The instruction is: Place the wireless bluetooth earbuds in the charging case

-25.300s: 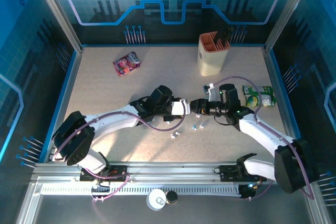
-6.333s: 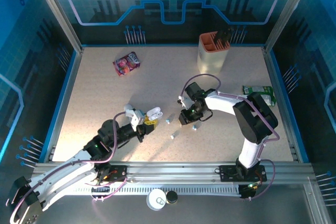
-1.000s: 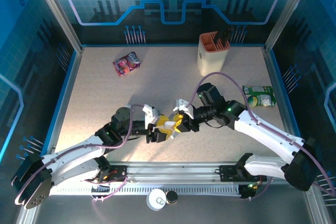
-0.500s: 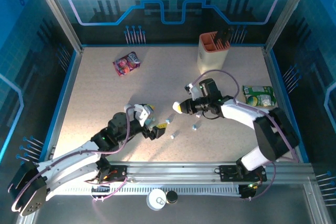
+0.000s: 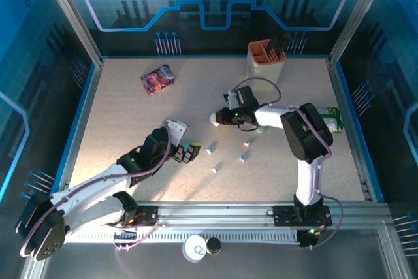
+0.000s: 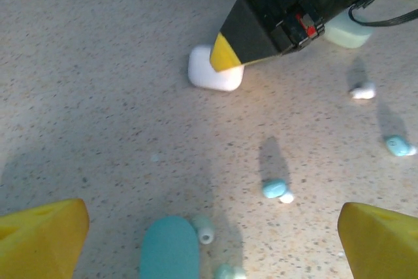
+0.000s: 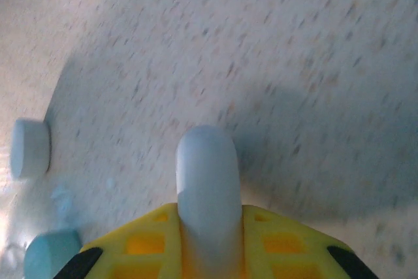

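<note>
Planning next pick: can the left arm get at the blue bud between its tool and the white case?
Probably yes: left tool is open, the bud lies on bare table ahead, and the right tool, gripping the white case, sits beyond it.

The left arm (image 5: pixel 98 184) lies low and reaches from its base at the near left toward the middle. The left gripper (image 5: pixel 186 154) is wide open, with its yellow fingers (image 6: pixel 40 236) far apart. The right arm (image 5: pixel 305 161) goes up from its base, bends at the elbow and reaches left. The right gripper (image 5: pixel 217 119) is low, with its fingers (image 7: pixel 274 240) pinched on a white case (image 7: pixel 208 181). The two grippers face each other and do not touch.
</note>
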Motion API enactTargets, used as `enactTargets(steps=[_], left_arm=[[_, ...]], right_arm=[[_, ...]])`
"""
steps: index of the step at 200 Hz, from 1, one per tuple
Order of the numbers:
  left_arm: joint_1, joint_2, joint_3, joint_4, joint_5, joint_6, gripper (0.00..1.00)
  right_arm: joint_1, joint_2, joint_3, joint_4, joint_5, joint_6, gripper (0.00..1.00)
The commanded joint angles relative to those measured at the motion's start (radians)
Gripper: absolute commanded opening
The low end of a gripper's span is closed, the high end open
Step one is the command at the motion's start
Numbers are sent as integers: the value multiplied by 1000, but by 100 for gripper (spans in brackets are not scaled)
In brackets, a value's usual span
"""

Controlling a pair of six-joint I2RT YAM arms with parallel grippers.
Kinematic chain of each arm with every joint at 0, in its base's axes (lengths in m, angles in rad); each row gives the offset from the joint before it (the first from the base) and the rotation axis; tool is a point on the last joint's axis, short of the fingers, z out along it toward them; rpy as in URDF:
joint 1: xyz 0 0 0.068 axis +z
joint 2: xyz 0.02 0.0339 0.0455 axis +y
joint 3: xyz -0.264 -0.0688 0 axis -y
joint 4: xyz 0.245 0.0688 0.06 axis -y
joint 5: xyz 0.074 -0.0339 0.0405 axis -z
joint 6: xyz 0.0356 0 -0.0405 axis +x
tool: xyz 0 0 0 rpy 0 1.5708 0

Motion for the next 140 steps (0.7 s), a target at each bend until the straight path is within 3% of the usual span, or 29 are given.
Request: enactTargets(steps=[1, 20, 42, 64, 110, 140], left_arm=[[39, 59, 81, -136, 9, -18, 98], [60, 118, 144, -222, 18, -28, 93], [71, 202, 222, -338, 15, -36, 91], [72, 292, 294, -431, 14, -32, 90], [74, 528, 473, -665, -24, -50, 85], [76, 645, 536, -733, -11, -47, 82]], right_arm=[[-24, 81, 86, -12, 23, 3, 16], [-31, 109, 124, -31, 42, -10, 22], [-42, 68, 83, 41, 29, -11, 48], [-50, -5, 35, 71, 23, -18, 65], [-51, -230, -174, 161, 13, -18, 70], [-51, -365, -279, 138, 35, -40, 71]])
